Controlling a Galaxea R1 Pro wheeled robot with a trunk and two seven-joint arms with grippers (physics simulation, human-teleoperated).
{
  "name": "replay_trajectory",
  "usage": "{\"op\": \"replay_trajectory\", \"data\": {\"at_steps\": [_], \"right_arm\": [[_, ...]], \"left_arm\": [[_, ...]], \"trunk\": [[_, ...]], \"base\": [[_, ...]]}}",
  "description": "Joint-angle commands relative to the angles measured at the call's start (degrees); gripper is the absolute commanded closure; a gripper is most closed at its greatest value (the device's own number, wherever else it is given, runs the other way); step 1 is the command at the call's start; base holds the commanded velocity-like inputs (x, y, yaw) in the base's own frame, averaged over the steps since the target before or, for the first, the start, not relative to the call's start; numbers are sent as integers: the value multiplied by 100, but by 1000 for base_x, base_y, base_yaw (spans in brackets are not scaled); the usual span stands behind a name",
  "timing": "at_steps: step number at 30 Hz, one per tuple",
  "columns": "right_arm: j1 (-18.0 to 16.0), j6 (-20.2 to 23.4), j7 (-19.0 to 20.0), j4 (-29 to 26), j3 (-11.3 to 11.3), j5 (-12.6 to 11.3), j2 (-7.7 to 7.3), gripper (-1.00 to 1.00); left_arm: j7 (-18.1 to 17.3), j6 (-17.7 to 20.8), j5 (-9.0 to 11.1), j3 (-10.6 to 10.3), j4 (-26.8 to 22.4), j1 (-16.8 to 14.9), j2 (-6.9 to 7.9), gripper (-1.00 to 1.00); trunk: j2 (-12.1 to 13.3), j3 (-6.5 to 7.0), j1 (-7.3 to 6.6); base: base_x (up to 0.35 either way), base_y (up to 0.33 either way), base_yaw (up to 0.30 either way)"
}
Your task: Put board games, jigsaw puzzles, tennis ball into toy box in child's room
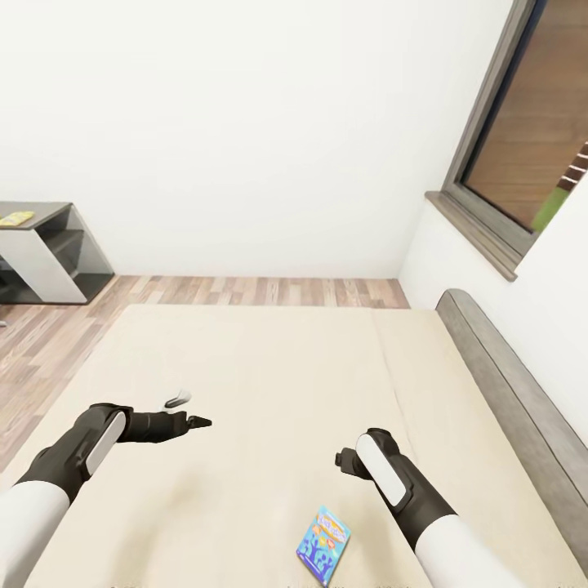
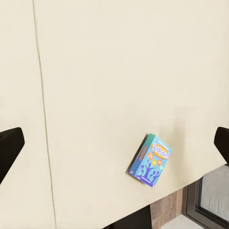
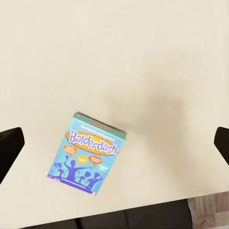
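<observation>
Plain beige across the whole bed (image 1: pixel 269 367), with a grey headboard (image 1: pixel 506 384) at its side. On it, a bright blue board game (image 3: pixel 88 155), "Balderdash" in purple lettering, dark blue silhouettes and orange speech bubbles below. White walls (image 1: pixel 245 122), brown wood-plank floor (image 1: pixel 245 290), a dark grey shelf (image 1: pixel 57 249). Arms black-sleeved over white.
</observation>
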Motion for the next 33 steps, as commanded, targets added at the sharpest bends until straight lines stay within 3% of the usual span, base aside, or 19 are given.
{"op": "replay_trajectory", "data": {"at_steps": [1, 33], "right_arm": [[-5, 7, -60, -6, 13, -56, -4, -100], [-5, 8, -52, -6, 13, -78, -2, -100]], "left_arm": [[0, 27, 19, -15, -3, -5, 5, -100], [19, 16, 1, -23, -3, -5, -4, -100]], "trunk": [[-12, -20, 3], [-12, -321, 3]], "base": [[0, 0, 0], [0, 0, 0]]}}
